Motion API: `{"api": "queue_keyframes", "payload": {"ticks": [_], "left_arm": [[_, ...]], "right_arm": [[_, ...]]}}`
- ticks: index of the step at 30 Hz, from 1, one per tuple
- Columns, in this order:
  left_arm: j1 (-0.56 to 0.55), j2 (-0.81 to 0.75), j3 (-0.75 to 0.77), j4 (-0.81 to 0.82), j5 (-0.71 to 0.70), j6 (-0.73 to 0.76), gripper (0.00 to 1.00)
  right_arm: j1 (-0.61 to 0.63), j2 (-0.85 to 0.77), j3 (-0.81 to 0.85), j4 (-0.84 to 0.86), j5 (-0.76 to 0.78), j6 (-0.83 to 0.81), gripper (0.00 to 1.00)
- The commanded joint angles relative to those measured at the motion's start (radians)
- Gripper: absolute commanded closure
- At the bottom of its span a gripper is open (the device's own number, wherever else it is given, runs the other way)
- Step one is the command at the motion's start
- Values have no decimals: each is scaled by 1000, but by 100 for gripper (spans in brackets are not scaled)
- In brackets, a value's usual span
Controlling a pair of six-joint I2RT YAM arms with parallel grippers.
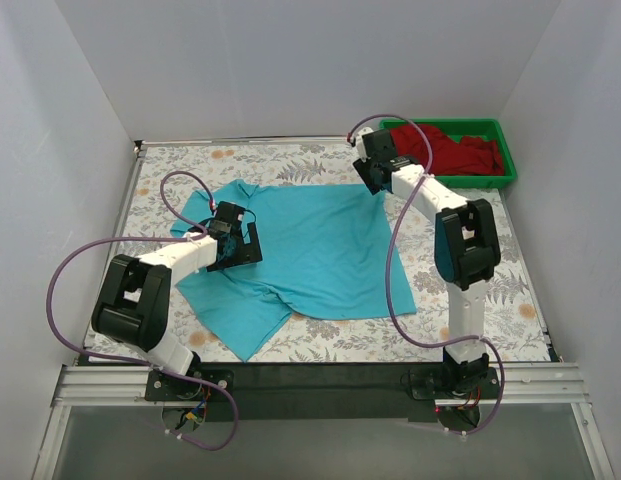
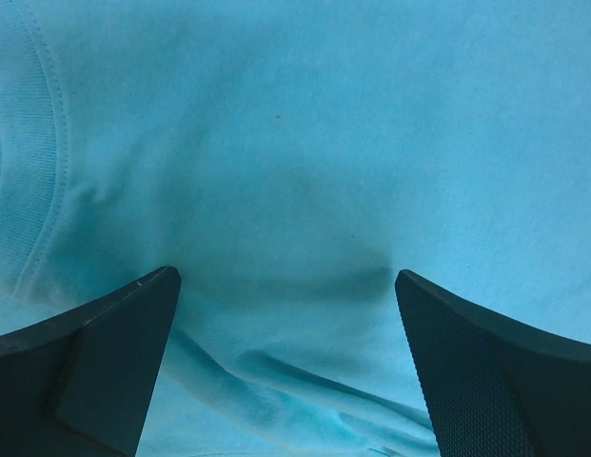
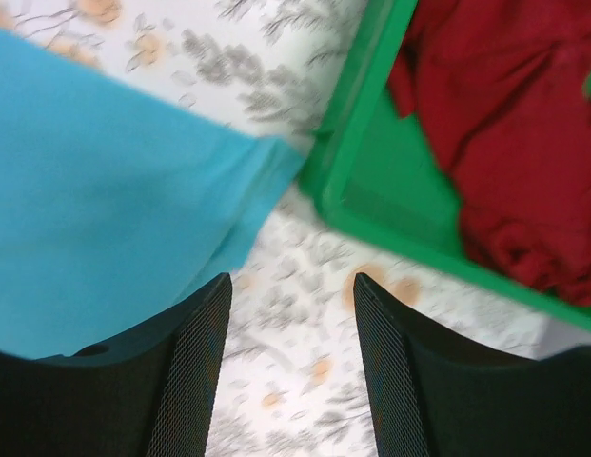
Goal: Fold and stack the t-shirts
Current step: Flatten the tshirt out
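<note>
Spreading across the flowered table (image 1: 510, 300), the turquoise-blue t-shirt (image 1: 330, 240) lies flat, rumpled at its near edge, and the left gripper (image 2: 285, 281) hangs over it beside the collar (image 2: 33, 143), jaws wide apart, gripping nothing. Farther back, the right gripper (image 3: 290, 281) is likewise released, jaws parted over bare table just beside the shirt's far right corner. Beyond it the dark red t-shirt (image 1: 455, 150) lies crumpled in the green tray (image 1: 480, 180) at the table's far right corner.
</note>
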Motion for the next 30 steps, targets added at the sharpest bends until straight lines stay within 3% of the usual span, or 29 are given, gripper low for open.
{"api": "queue_keyframes", "payload": {"ticks": [1,6,9,18,22,30], "left_arm": [[-2,-14,30,-15,-34,-16,10],[1,-86,13,-15,-117,-41,10],[2,-141,-4,-24,-161,-70,10],[31,-270,-7,-148,-214,-145,10],[40,-336,-16,-190,-240,-142,10],[49,-399,41,-266,-234,-159,10]], "right_arm": [[-1,-148,-104,-48,-158,238,49],[0,-327,-442,-40,-455,470,50],[3,-413,-612,-11,-548,542,50],[-15,-602,-919,1,-429,633,50],[-87,-666,-1023,-12,-404,666,50],[-132,-754,-1004,-61,-283,653,48]]}}
